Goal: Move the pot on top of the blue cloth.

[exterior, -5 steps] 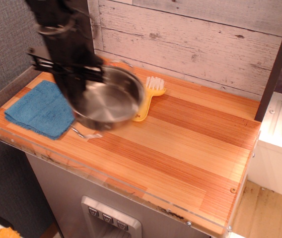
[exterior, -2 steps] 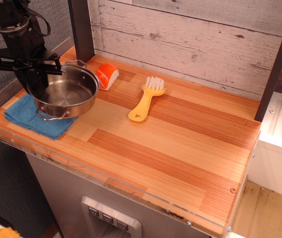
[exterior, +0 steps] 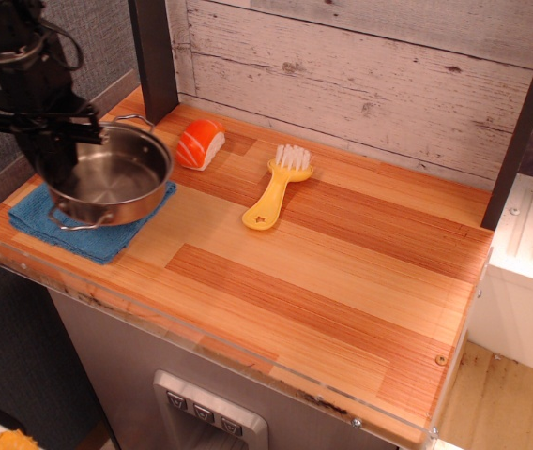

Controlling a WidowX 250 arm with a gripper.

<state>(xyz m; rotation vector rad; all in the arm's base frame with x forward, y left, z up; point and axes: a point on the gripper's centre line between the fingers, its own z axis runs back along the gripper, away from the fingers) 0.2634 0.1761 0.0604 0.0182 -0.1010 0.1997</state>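
The shiny steel pot (exterior: 112,178) with wire loop handles sits over the blue cloth (exterior: 79,234) at the table's left front corner, covering most of it. My black gripper (exterior: 55,155) comes down from the upper left and is shut on the pot's left rim. The cloth's front and left edges show beneath the pot. I cannot tell whether the pot rests on the cloth or hangs just above it.
An orange and white sushi-like toy (exterior: 200,142) lies just right of the pot. A yellow brush (exterior: 276,187) lies mid-table. A dark post (exterior: 154,56) stands behind the pot. The wooden table (exterior: 342,281) stretches to the right.
The gripper carried the pot left, from beside the brush to over the blue cloth. The orange toy, hidden before, now shows.
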